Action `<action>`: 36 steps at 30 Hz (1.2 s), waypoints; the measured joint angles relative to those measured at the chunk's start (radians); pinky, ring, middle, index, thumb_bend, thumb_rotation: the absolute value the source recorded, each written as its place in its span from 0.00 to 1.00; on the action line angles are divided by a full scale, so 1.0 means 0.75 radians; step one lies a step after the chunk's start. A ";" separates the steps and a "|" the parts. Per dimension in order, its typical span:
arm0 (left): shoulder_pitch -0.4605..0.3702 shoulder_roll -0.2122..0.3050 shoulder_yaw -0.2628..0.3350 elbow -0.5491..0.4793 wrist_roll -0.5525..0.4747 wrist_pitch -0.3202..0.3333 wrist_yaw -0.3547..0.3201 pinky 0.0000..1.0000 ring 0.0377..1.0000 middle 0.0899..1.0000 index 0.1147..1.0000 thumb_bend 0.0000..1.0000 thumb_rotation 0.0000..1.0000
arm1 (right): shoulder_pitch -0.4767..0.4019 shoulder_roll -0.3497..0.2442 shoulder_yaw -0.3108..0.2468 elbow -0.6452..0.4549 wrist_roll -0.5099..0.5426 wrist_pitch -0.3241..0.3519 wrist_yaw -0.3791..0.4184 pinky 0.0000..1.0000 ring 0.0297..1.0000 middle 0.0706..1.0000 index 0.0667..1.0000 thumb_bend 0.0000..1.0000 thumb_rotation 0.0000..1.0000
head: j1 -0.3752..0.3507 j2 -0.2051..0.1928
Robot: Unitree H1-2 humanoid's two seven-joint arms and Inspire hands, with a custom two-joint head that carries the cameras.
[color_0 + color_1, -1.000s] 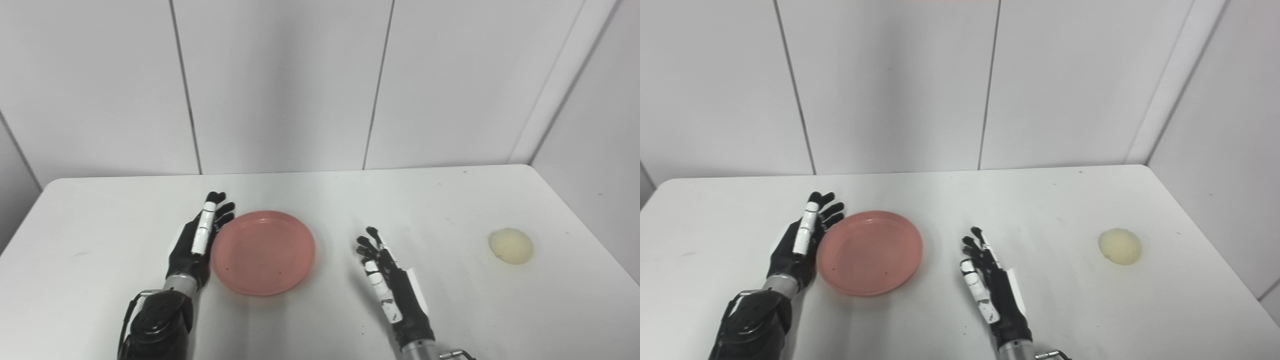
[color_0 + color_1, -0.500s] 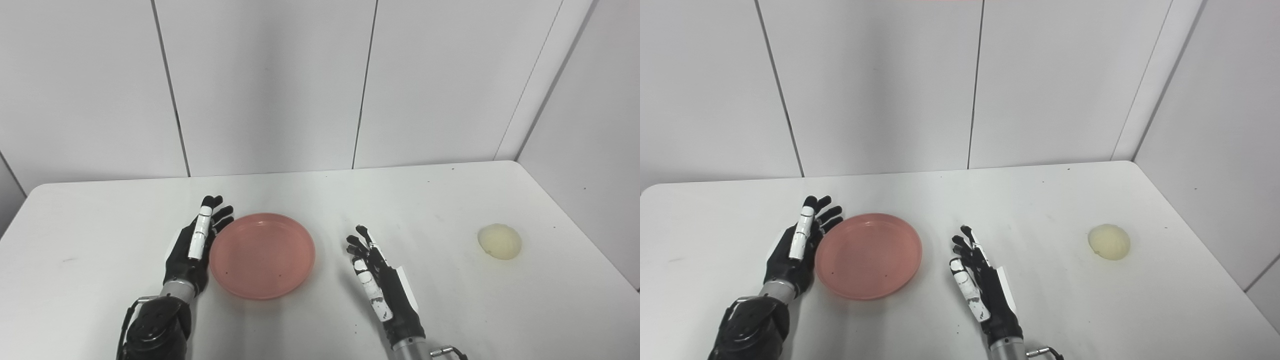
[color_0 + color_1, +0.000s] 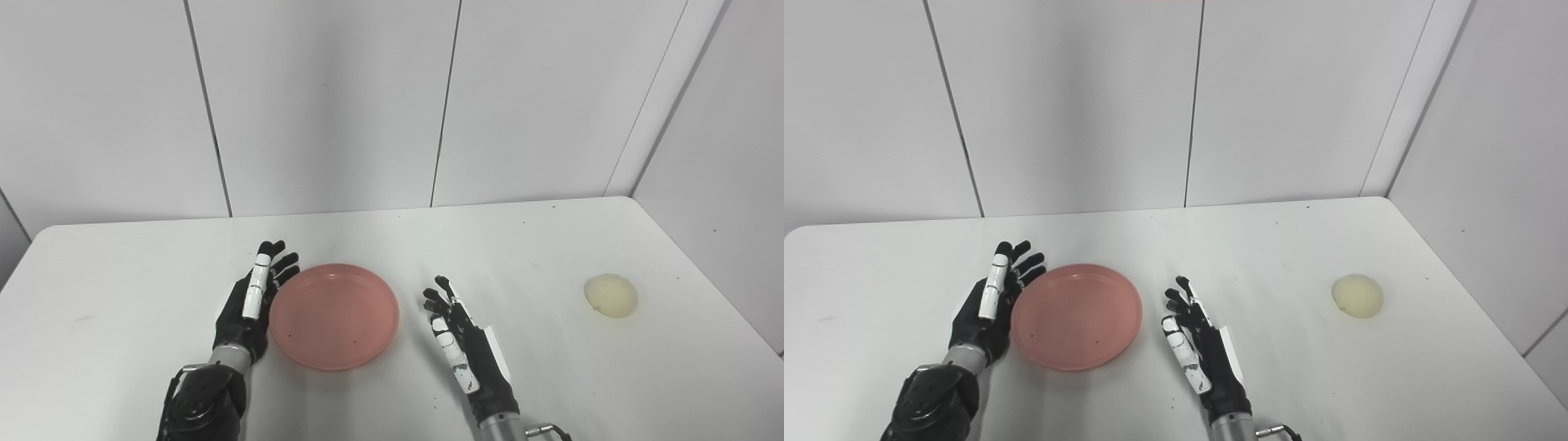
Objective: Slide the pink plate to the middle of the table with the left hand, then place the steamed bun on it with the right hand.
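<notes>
Both hands are mostly black, with white segments on some of the fingers (image 3: 255, 293) (the plastic looks a bit scuffed). The left hand (image 3: 245, 312) joins a silver wrist ring and a glossy black forearm; the right hand (image 3: 468, 352) has a white side panel and a metal wrist.

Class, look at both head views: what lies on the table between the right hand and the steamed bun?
Nothing: both views show only bare white table between the right hand and the steamed bun.

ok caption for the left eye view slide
Left robot hand open against pink plate; steamed bun sits far right.
</notes>
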State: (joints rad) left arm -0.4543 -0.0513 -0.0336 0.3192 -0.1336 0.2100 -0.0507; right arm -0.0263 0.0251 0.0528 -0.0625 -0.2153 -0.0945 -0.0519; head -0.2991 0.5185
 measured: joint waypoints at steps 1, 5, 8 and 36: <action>0.000 -0.002 0.000 0.003 -0.001 -0.006 0.000 0.86 0.88 0.86 0.88 0.63 0.94 | 0.000 0.000 0.001 0.000 0.000 0.000 -0.002 0.85 0.85 0.87 0.94 0.58 1.00 | 0.000 0.000; 0.000 -0.006 -0.008 0.014 0.002 -0.036 -0.003 0.85 0.87 0.86 0.88 0.62 0.95 | -0.002 0.000 0.010 0.001 -0.009 0.000 -0.003 0.85 0.85 0.86 0.94 0.58 1.00 | -0.004 -0.002; 0.000 -0.009 -0.010 0.016 0.002 -0.039 -0.010 0.87 0.88 0.86 0.88 0.62 0.95 | -0.004 0.000 0.013 0.005 -0.009 0.000 -0.003 0.85 0.85 0.86 0.94 0.58 1.00 | -0.002 -0.002; 0.020 -0.007 -0.011 -0.015 0.009 -0.038 -0.051 0.85 0.87 0.85 0.88 0.62 0.94 | -0.108 -0.207 -0.105 -0.202 -0.470 -0.025 -0.201 0.81 0.88 0.90 0.92 0.91 0.86 | 0.002 0.000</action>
State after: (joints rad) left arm -0.4392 -0.0564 -0.0415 0.3079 -0.1266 0.1814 -0.0892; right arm -0.1074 -0.1304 -0.0261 -0.2138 -0.5676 -0.1132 -0.2026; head -0.2976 0.5185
